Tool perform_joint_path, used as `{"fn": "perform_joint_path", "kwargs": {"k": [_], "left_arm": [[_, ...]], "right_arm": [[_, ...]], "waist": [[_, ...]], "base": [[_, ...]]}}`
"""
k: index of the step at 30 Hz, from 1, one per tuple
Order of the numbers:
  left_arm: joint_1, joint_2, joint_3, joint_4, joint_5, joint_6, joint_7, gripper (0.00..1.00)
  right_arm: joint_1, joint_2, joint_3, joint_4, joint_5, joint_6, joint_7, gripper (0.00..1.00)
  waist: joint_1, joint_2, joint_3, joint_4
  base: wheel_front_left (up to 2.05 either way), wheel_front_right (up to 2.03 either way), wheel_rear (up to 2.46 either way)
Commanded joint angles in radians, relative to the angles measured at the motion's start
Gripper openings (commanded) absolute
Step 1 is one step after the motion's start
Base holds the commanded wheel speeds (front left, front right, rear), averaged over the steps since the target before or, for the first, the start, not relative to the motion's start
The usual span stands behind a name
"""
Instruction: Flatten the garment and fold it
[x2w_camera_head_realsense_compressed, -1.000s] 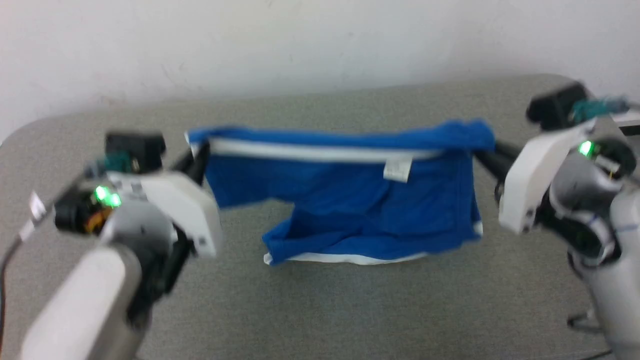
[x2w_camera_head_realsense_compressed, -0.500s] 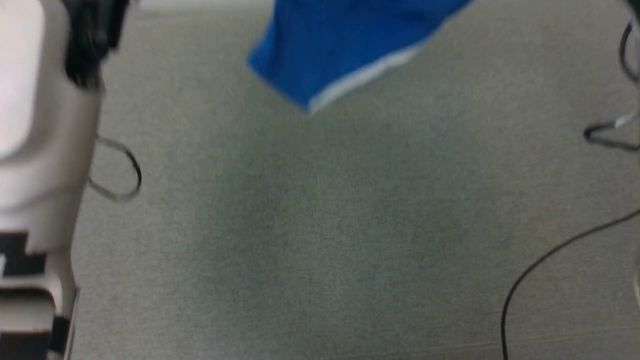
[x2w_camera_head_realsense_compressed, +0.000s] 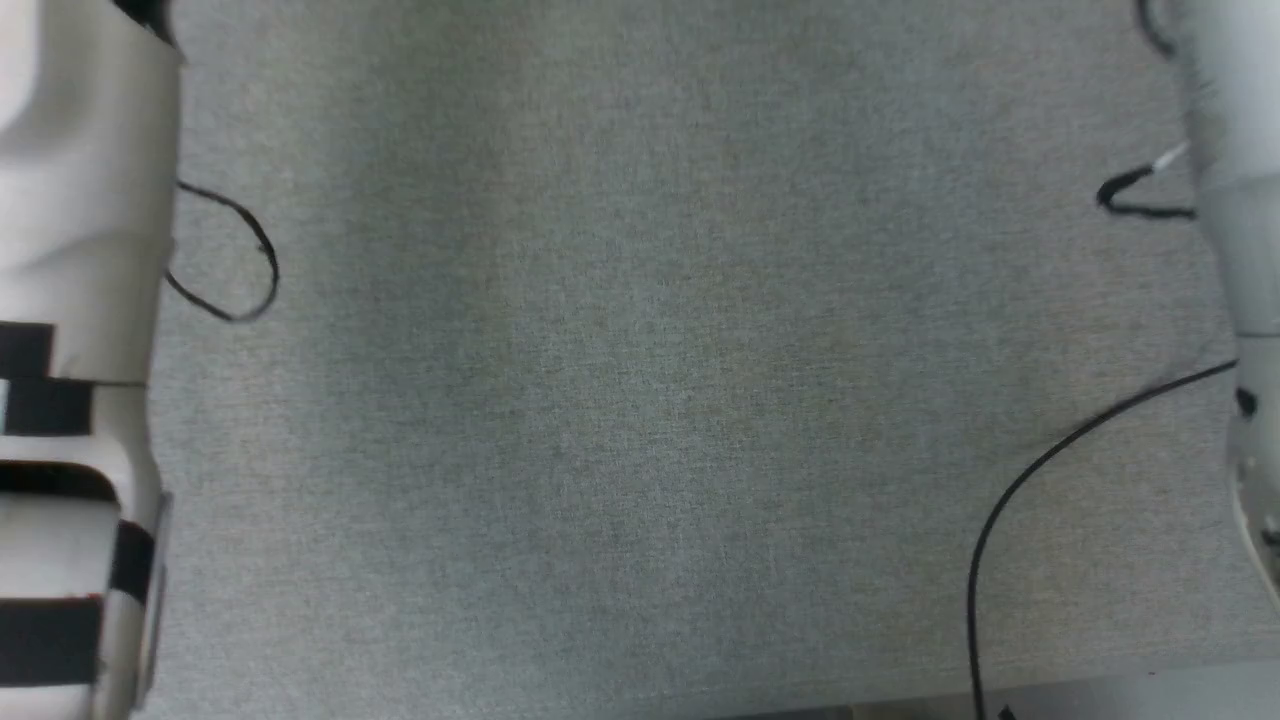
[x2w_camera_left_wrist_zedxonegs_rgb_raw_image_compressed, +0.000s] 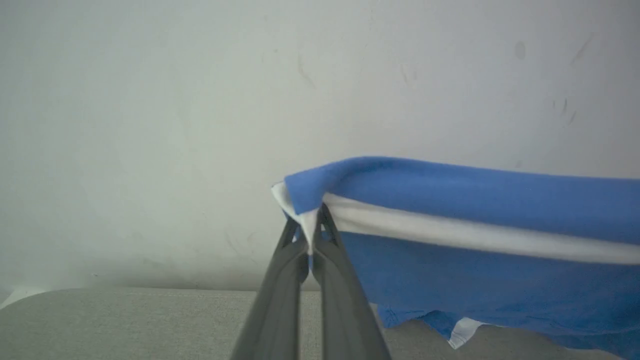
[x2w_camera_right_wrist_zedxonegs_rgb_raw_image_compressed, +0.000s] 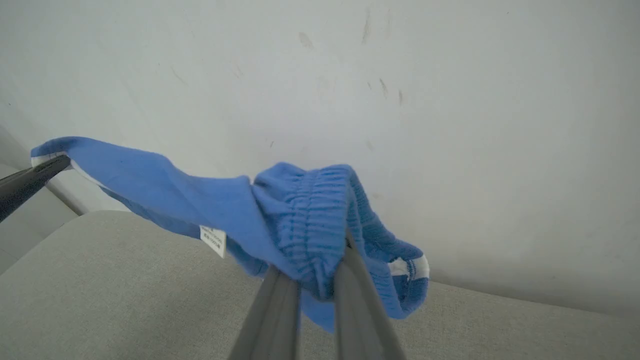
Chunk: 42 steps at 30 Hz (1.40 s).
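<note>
Head view, arms: the pale left forearm (x2w_camera_head_realsense_compressed: 80, 250), banded in black, runs down the left edge; the pale right forearm (x2w_camera_head_realsense_compressed: 1235, 200) runs down the right edge.
Head view, desk (x2w_camera_head_realsense_compressed: 640, 400): grey fabric-like top between the forearms, with a black cable (x2w_camera_head_realsense_compressed: 1040, 460) curving over its right side and a cable loop (x2w_camera_head_realsense_compressed: 250, 260) beside the left forearm.
Left wrist view, arm pose: fingers point up and towards the white wall (x2w_camera_left_wrist_zedxonegs_rgb_raw_image_compressed: 150, 100), raised above the desk.
Left wrist view, left tool (x2w_camera_left_wrist_zedxonegs_rgb_raw_image_compressed: 308, 227): narrow, pinched on a white-trimmed hem corner of the garment (x2w_camera_left_wrist_zedxonegs_rgb_raw_image_compressed: 475, 210).
Left wrist view, garment: blue with a white band, stretching off to the right, hanging in the air; its lower hem reaches down close to the desk.
Right wrist view, arm pose: fingers angled up at the wall, above the desk.
Right wrist view, right tool (x2w_camera_right_wrist_zedxonegs_rgb_raw_image_compressed: 312, 262): narrow, clamped on the bunched elastic waistband.
Right wrist view, garment: spans leftward to the left tool's dark finger; a small white label (x2w_camera_right_wrist_zedxonegs_rgb_raw_image_compressed: 213, 241) hangs below.
</note>
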Motion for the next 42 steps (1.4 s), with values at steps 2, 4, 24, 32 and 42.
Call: {"fn": "perform_joint_path", "kwargs": {"k": [2,4,24,32,42], "left_arm": [[0.033,-0.014,0.008,0.048,-0.012,0.001,-0.034,0.0],[0.065,-0.026,0.015,0.087,-0.028,-0.004,-0.065,0.0],[0.93,0.012,0.037,-0.145,-0.13,0.008,-0.222,0.0],[1.338,0.103,0.051,-0.571,-0.14,0.159,-0.073,0.0],[1.719,0.166,0.049,-0.939,-0.145,0.326,0.086,0.0]], "right_arm": [[0.013,0.002,0.037,0.04,0.004,-0.002,-0.035,0.0],[0.04,0.005,0.079,0.071,0.013,-0.002,-0.055,0.0],[0.751,-0.123,0.361,-0.142,0.165,-0.002,-0.21,0.0],[1.052,-0.159,0.3,-0.366,0.099,-0.002,-0.123,0.0],[1.486,-0.099,0.104,-0.691,-0.086,-0.002,0.064,0.0]], "waist": [[-0.0004,0.0,0.046,0.001],[-0.0004,0.0,0.038,0.003],[-0.0004,0.0,-0.391,0.028],[-0.0004,0.0,-0.478,0.03],[-0.0004,0.0,-0.524,0.048]], "base": [[0.0,0.0,0.0],[0.0,0.0,0.0],[0.0,0.0,0.0],[0.0,0.0,0.0],[0.0,0.0,0.0]]}}
